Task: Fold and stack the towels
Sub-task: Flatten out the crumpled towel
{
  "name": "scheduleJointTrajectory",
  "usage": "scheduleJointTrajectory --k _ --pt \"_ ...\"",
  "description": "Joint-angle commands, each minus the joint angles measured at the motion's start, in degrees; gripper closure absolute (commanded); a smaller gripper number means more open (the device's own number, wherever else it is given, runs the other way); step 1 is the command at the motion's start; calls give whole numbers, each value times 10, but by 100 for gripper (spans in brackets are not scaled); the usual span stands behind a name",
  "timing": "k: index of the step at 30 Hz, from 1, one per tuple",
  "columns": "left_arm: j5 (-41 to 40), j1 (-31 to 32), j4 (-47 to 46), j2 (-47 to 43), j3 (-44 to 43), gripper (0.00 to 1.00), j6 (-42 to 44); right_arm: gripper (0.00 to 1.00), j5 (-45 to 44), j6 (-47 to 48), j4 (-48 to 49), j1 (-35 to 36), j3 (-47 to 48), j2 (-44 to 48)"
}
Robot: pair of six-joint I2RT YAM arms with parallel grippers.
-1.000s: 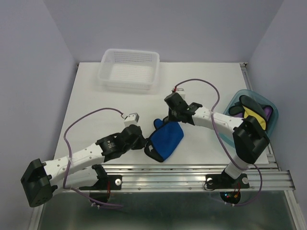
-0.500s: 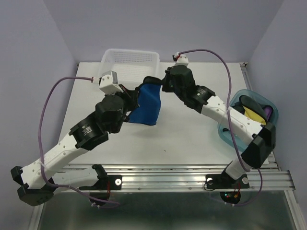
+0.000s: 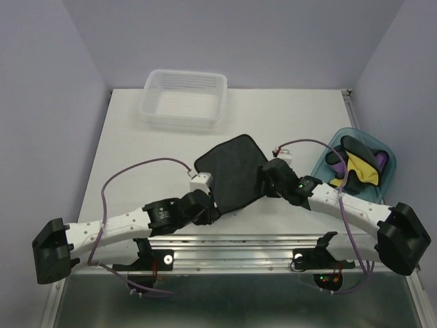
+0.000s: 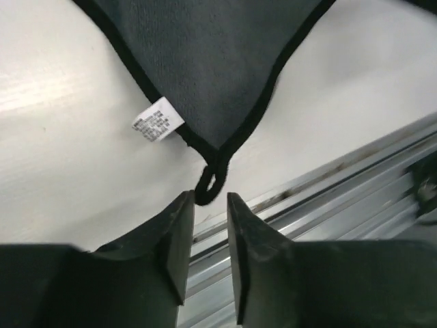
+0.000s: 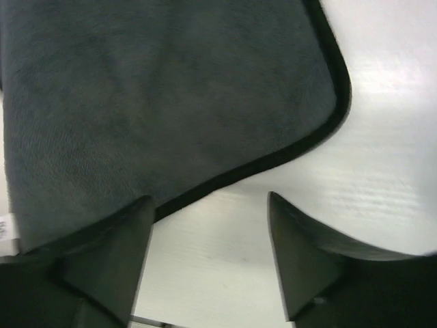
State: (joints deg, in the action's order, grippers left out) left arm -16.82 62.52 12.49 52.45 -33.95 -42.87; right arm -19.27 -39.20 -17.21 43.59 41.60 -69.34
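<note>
While the dark navy-grey towel lies flat near-centre on the tabletop, left tool, barely parted w/ corner loop at tips, & wide-open, empty right tool should pinch corners squarely, then fold far.

table: white | dark grey towel: spread flat, near-centre | mesh basket: far edge | blue tub: right edge

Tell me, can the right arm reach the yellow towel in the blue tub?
Probably yes. The right gripper is open and empty, and the blue tub sits open-topped right beside that arm. The yellow towel shows on top, though a black towel lies partly over it.
</note>
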Motion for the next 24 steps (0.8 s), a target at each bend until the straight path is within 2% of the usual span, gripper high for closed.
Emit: scheduleJointTrajectory --k 1,2,3,7,11,15,16,18,19,21,24 --pt "73 38 -14 10 14 52 -77 9 -8 -54 -51 3 3 40" --pt "69 43 -9 21 -7 30 -74 0 -15 -48 -57 4 12 45" --pt "63 47 -6 25 -18 2 -66 0 -17 -40 -58 3 19 52" --pt "25 56 3 45 -62 1 -49 0 -22 -18 -48 3 38 54" --pt "-79 53 51 73 -101 1 -64 0 -48 -4 -50 4 57 24" --pt "-138 -4 128 113 -152 1 -130 0 -79 0 -43 1 109 -33" --pt "-138 -40 131 114 -152 1 -133 0 -78 1 -37 -2 115 -45" --pt "-120 -73 105 110 -134 1 -120 0 -60 -6 -34 -24 124 -85" --pt "-90 -111 88 108 -125 1 -107 0 -26 -6 -22 -32 125 -98" --pt "-63 -145 31 101 -98 1 -79 0 31 -4 0 -63 117 -130" --pt "-52 -187 3 104 -89 1 -69 0 60 -2 25 -83 110 -158"
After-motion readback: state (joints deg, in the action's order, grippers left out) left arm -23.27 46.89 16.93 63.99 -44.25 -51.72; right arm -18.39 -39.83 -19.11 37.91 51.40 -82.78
